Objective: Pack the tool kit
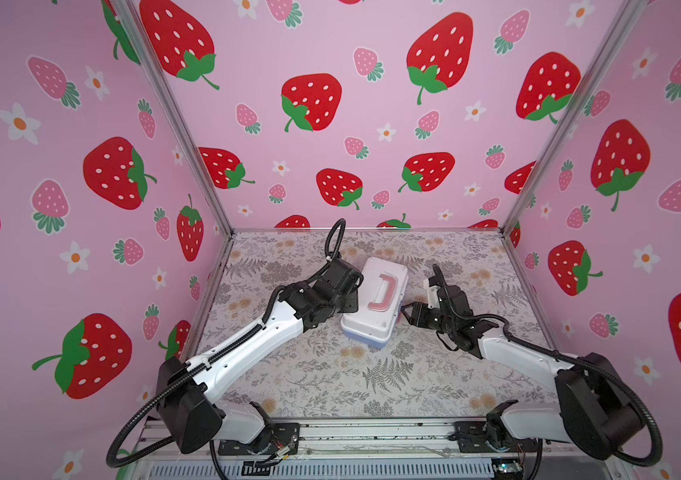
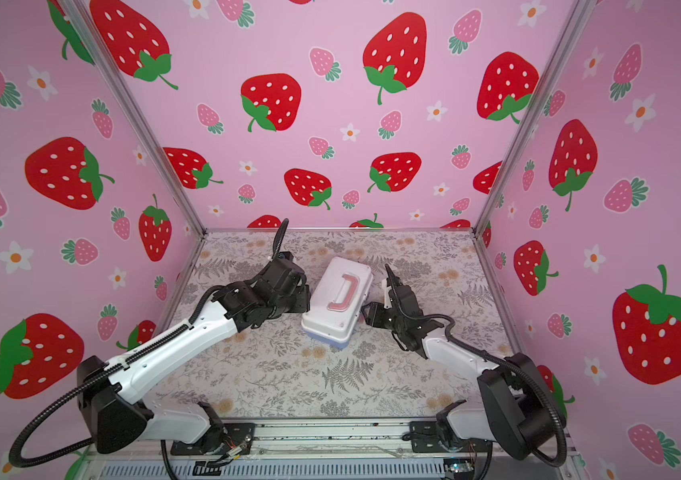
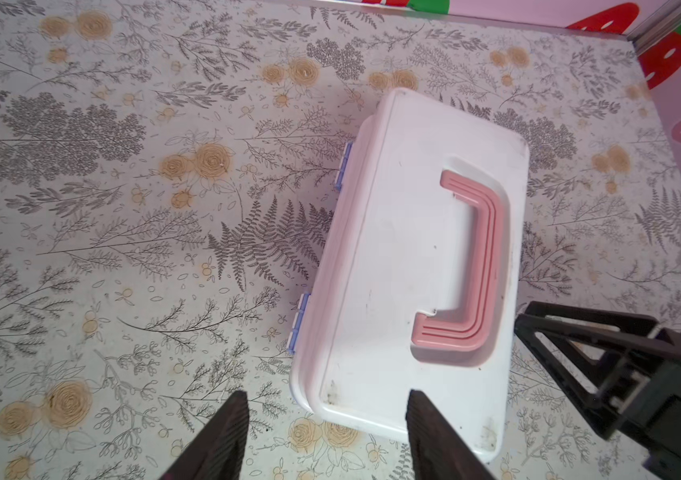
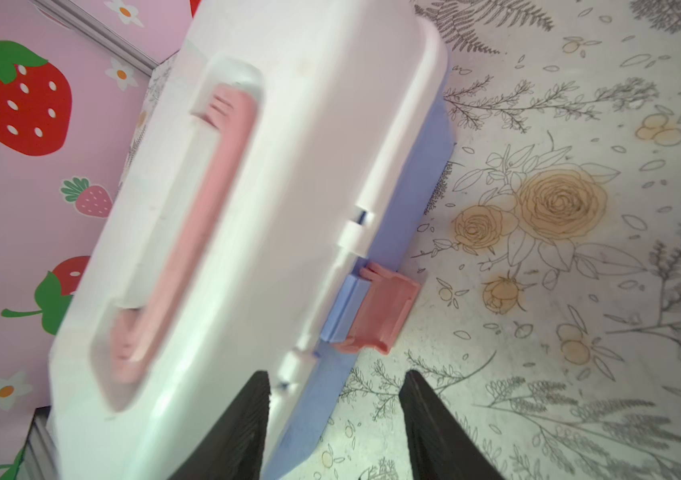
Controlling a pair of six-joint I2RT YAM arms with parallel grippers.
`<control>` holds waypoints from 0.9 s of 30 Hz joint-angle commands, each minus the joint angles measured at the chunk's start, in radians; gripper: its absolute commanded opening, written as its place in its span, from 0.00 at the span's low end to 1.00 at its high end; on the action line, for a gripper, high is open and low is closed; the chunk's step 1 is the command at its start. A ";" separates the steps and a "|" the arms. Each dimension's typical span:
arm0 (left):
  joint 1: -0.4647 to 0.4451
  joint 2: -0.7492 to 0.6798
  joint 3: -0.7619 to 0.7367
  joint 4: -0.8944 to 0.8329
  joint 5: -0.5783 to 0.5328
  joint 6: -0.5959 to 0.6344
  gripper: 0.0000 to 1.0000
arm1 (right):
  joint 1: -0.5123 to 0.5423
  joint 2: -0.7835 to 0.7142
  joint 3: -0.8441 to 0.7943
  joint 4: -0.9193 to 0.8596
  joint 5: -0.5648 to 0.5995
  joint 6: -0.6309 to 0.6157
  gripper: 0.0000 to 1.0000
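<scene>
Tool kit (image 1: 374, 303) closed, inside hidden in every view; in the right wrist view it smears out of focus, pink handle (image 4: 189, 232) soft-edged, and runs off the frame. Left gripper (image 3: 326, 395) shows only fingertips in the left wrist view, cut at the edge (in both top views the wrist housing (image 1: 332, 286) hides them). Pink latch (image 4: 376, 307) too small to make out from above.

The lid (image 3: 405, 249) of the tool kit (image 1: 374, 303) is seen as smooth, faintly glossy white plastic, scuffed at the corners; the handle (image 3: 490, 249) is ribbed pink plastic, the base (image 4: 309, 415) matt blue plastic. The desk (image 3: 122, 257) is covered by a matt printed sheet.
</scene>
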 commanded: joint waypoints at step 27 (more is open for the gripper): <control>0.015 0.230 0.154 0.004 0.080 0.135 0.68 | 0.100 -0.063 -0.433 0.681 0.175 0.942 0.99</control>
